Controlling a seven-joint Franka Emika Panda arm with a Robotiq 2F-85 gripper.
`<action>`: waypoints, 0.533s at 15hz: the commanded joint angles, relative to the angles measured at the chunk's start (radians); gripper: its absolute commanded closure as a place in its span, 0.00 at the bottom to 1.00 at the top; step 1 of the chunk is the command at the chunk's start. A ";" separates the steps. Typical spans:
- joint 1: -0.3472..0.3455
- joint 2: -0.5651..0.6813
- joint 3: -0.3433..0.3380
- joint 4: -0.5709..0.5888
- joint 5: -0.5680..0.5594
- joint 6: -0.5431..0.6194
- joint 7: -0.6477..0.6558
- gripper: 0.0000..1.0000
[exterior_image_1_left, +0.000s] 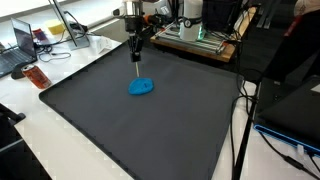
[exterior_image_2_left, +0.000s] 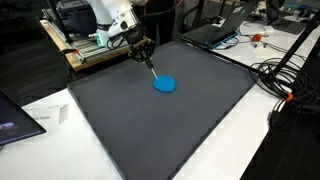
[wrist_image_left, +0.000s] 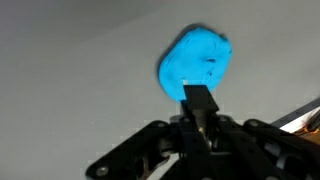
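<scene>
A bright blue lump (exterior_image_1_left: 141, 87) (exterior_image_2_left: 164, 84) lies on the dark grey mat (exterior_image_1_left: 120, 130) (exterior_image_2_left: 170, 130), toward its far side. My gripper (exterior_image_1_left: 135, 42) (exterior_image_2_left: 141, 50) hangs above and slightly behind the lump, shut on a thin light-coloured rod (exterior_image_1_left: 136, 55) (exterior_image_2_left: 148, 62) that points down at the mat. The rod's tip ends at the edge of the lump, above the mat. In the wrist view the rod (wrist_image_left: 200, 100) juts out from between the fingers of the gripper (wrist_image_left: 200, 122), its end overlapping the lower edge of the blue lump (wrist_image_left: 195, 60).
An open laptop (exterior_image_1_left: 15, 50) and an orange object (exterior_image_1_left: 36, 75) sit beside the mat. A wooden bench with equipment (exterior_image_1_left: 195, 35) (exterior_image_2_left: 75, 45) stands behind the arm. Cables (exterior_image_1_left: 245, 95) (exterior_image_2_left: 280, 75) trail along one side, near another laptop (exterior_image_2_left: 215, 30). A white paper (exterior_image_2_left: 45, 115) lies close by.
</scene>
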 joint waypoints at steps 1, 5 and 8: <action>0.033 -0.084 0.036 -0.068 0.068 0.098 -0.035 0.97; 0.081 -0.097 0.077 -0.098 0.030 0.215 0.026 0.97; 0.118 -0.072 0.107 -0.104 -0.001 0.278 0.070 0.97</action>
